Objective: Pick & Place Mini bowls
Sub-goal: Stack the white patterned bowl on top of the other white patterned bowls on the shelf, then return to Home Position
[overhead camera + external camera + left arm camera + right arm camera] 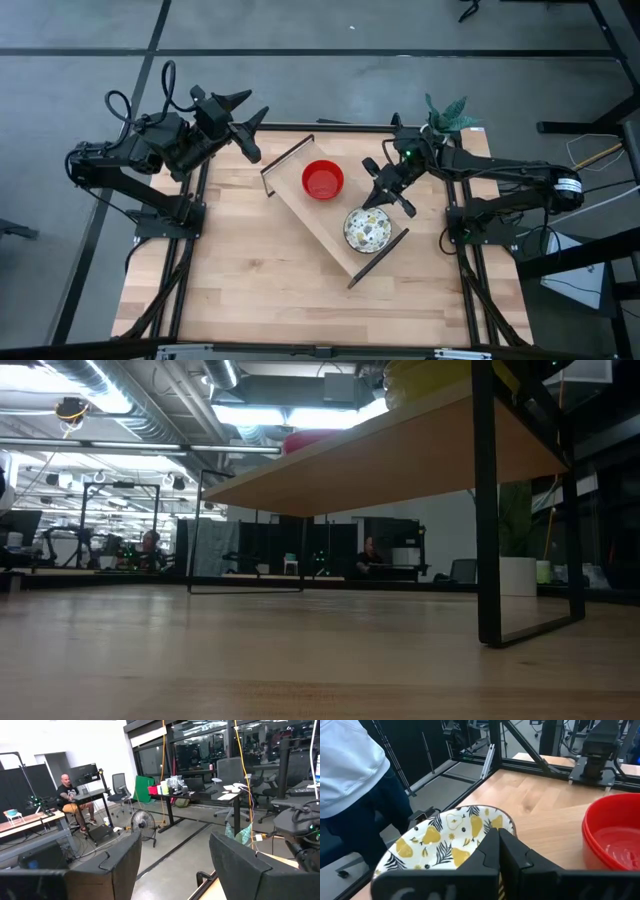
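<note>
In the high view, 2 mini bowls sit on a raised wooden shelf (318, 215) that runs diagonally across the middle of the table (250, 280): 1 plain red bowl (322, 179) toward the upper left end and 1 patterned bowl (367, 229), white inside with yellow and dark leaf markings, toward the lower right end, the 2 set apart from each other. The right gripper (386, 193) hovers right of centre in the frame, between the 2 bowls and close to the upper rim of the patterned one; in the right wrist view its 2 dark fingers (495, 851) are pressed together with nothing between them, just above that bowl's rim. The left gripper (247, 122) is held off at the upper left, above the table's top edge, with its fingers (118, 865) spread apart and empty. 1 green plant (447, 112) stands at the table's upper right corner. In the right wrist view, 1 person in a white top (347, 760) stands beyond the table.
</note>
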